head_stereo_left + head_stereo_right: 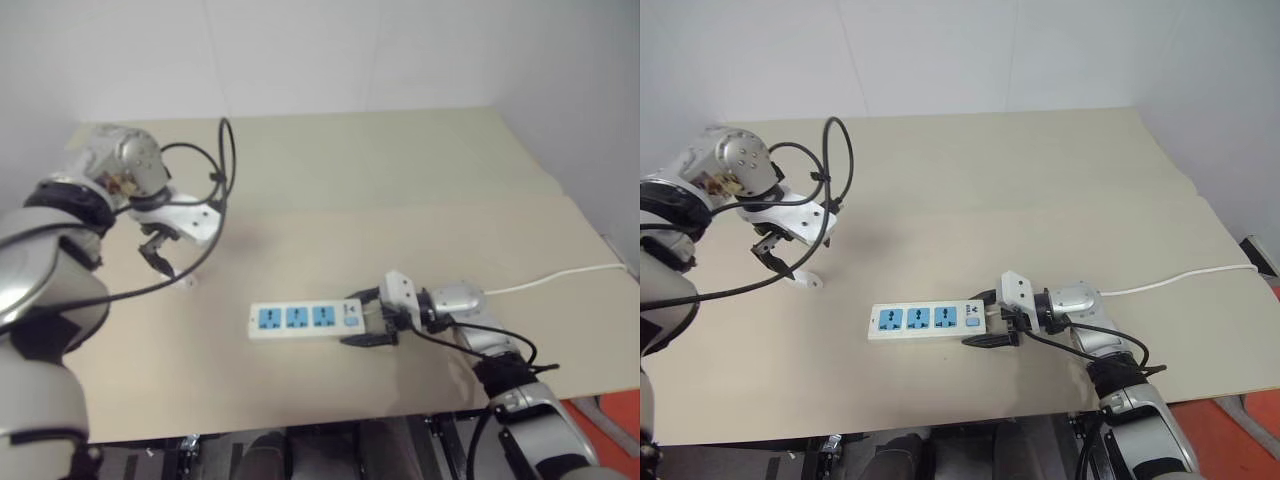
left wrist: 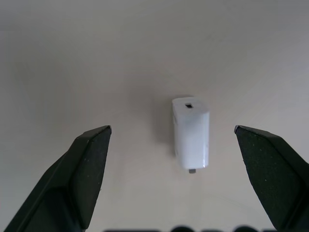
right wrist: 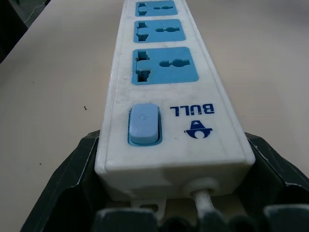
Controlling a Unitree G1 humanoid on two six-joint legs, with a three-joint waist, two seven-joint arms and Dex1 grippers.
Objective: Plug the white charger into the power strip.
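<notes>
Early still: white charger (image 2: pixel 191 139) lies loose on the counter (image 1: pixel 1040 190), well left of the power strip (image 1: pixel 925 321). Left hand (image 2: pixel 173 145) poised wide above it; right hand (image 1: pixel 992 318) clamps the strip's switch end. Pickup and plugging remain.

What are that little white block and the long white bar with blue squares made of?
The white charger looks like glossy moulded plastic: smooth faces, rounded edges, a soft sheen. The power strip seems to be duller white hard plastic, slightly scuffed, with matte blue plastic socket faces and switch.
</notes>
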